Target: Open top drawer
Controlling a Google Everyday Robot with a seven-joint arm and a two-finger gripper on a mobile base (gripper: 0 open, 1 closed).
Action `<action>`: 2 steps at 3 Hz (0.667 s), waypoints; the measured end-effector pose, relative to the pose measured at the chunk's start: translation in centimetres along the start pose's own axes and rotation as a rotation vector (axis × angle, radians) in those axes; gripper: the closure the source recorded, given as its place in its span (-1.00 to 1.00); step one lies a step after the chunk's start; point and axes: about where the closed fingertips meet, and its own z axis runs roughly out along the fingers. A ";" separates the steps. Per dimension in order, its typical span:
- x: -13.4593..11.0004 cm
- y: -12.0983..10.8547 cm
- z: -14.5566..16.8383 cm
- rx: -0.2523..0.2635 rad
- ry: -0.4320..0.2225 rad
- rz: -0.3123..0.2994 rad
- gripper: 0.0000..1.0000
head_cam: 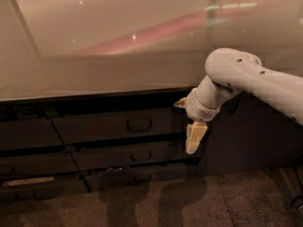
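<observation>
While the white arm [255, 79] is reaching in from the right, the pincer [186, 125] is hanging just below the front edge of the desk [94, 74], toward that edge's right part. Its two cream fingers [195, 137] are standing spread apart and gripping nothing: one is pointing downward, the other is pointing left beneath the desk edge. The top drawer [99, 126] is sitting directly under the front edge of the desk, and its flat dark front is appearing shut. The pincer is overlapping the right end of this front; whether it is touching the front cannot be told. The small loop handle [139, 125] at the centre of the front is lying to the left of the pincer, apart from it. Two shallower drawers [109, 159] are sitting below, each carrying a similar handle. Plain dark fronts [26, 134] are filling the space under the left part of the desk. Speckled floor [227, 197] is carrying soft shadows.
</observation>
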 end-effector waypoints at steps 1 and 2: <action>1.2 -0.7 2.0 -0.030 -0.021 0.014 -1.00; 2.5 -1.1 3.8 -0.065 -0.039 0.035 -1.00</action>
